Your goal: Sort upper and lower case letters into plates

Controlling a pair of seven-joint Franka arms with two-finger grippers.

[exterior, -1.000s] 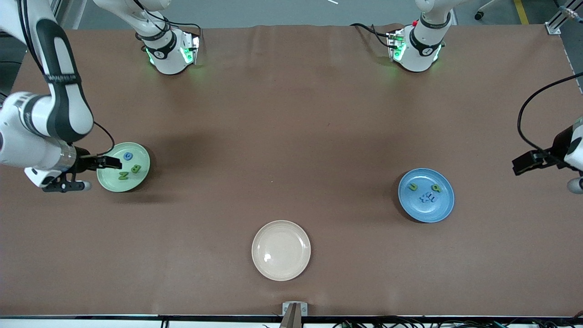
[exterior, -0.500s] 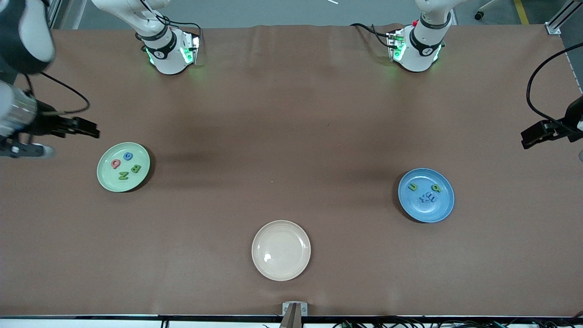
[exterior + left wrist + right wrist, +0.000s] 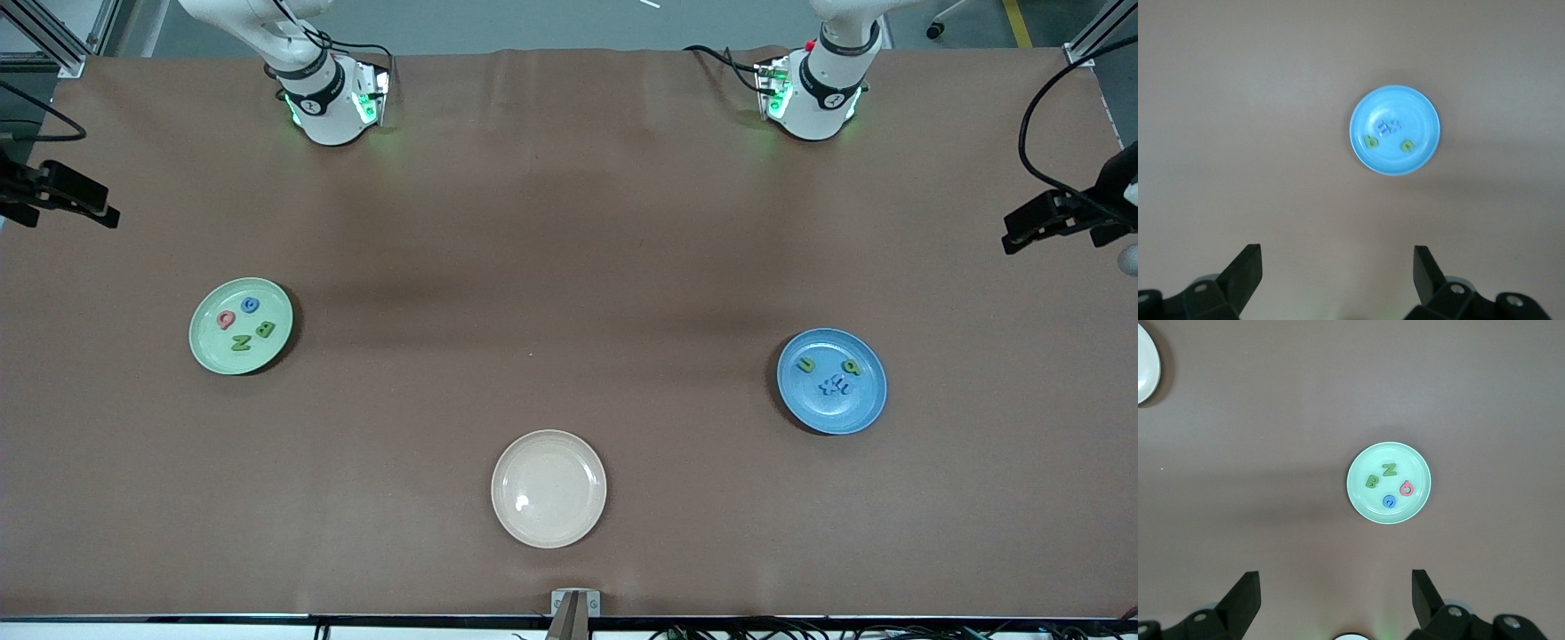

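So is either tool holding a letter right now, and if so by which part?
Nothing is held. The left tool and right tool are both open with bare table between their fingers, each high over its own end of the table.

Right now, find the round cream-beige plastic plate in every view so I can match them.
Front view: round cream-beige plastic plate, nearest the camera, mid-table.
Left wrist view: not in it.
Right wrist view: only its edge, at a corner.
Shared landmark: pale mint green plate, in the front and right wrist views.

Left end effector (image 3: 1335,277), right end effector (image 3: 1335,597) raised at table ends (fingers spread, empty).
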